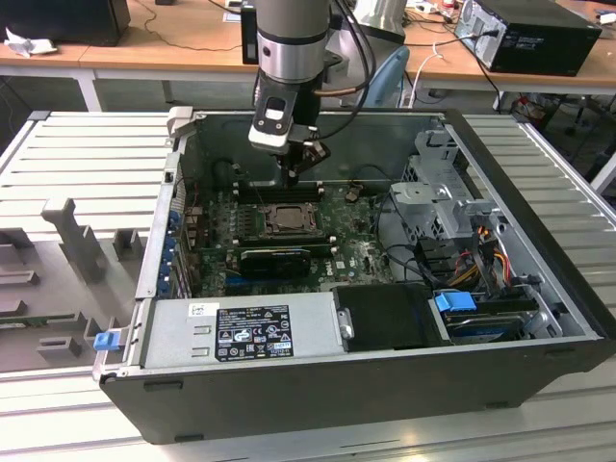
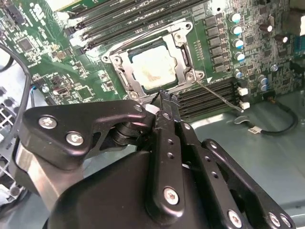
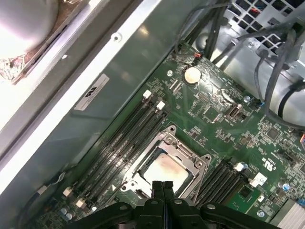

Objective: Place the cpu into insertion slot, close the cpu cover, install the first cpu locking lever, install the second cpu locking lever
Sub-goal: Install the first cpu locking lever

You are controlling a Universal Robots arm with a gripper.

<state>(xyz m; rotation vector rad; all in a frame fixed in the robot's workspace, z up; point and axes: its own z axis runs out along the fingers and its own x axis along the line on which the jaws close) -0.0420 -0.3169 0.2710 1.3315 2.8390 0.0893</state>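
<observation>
Your gripper [image 3: 162, 186] hangs just over the socket, fingertips pressed together with nothing between them. The cpu [image 2: 152, 67] is seated in the socket, the cpu cover [image 2: 124, 72] is lowered around it, and one thin lever [image 2: 218, 95] juts outward.

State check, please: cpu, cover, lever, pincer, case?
cpu: seated in the socket, face up.
cpu cover: down flat around the cpu.
locking lever: rod angled out from the socket corner, seemingly unlatched.
pincer: shut, empty, near the socket's edge.
computer case: lying flat, side open.
</observation>
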